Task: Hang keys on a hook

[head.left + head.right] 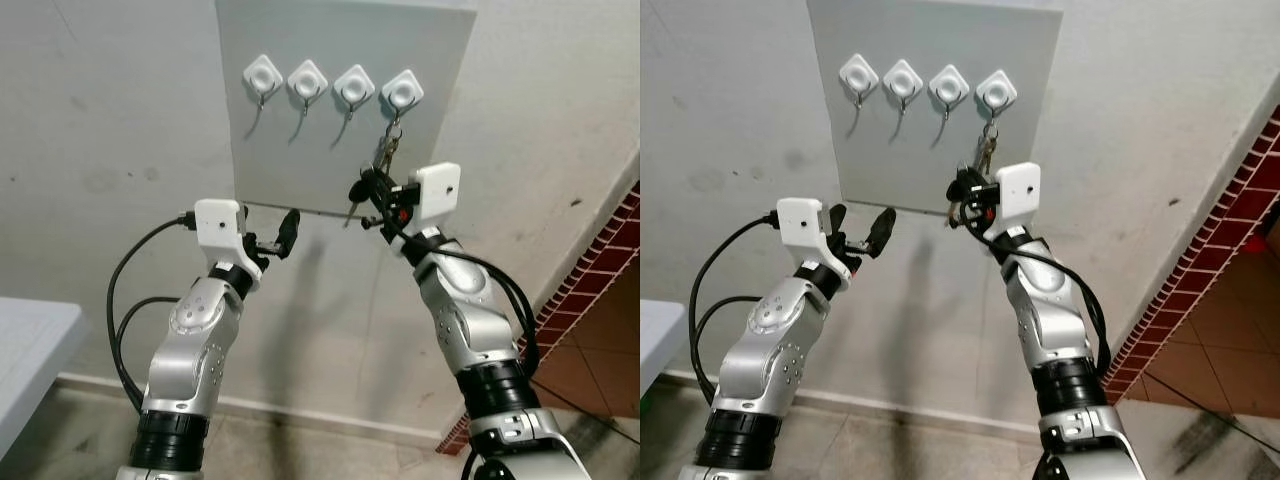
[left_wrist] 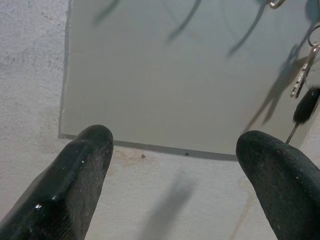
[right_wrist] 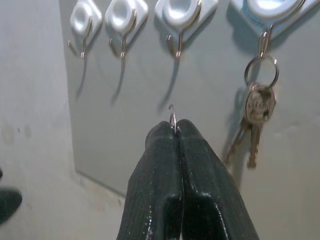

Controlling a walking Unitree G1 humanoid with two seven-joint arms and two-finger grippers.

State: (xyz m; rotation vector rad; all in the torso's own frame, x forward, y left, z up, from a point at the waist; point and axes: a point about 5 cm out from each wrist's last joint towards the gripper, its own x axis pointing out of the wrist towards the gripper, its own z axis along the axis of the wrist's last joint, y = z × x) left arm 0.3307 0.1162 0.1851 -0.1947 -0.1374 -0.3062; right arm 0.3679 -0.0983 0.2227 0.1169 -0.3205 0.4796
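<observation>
Keys (image 3: pixel 256 112) hang on the rightmost hook (image 3: pixel 265 35) of the grey board (image 1: pixel 300 150). Right tool (image 3: pixel 175 130) clenched on a thin wire ring (image 3: pixel 172 117). Left tool (image 2: pixel 175 165) released, fingers spread below the board.

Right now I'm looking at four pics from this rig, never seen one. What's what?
It is a humanoid robot facing a wall. Two pictures come from its head camera; the other two look along each gripper's black fingers. A grey board on the wall carries four white hooks. One bunch of keys already hangs from the hook furthest to the robot's right. The right gripper is raised just below that row, fingers pinched shut on a thin metal ring, likely a second key ring. The left gripper is open and holds nothing, near the board's lower edge.
</observation>
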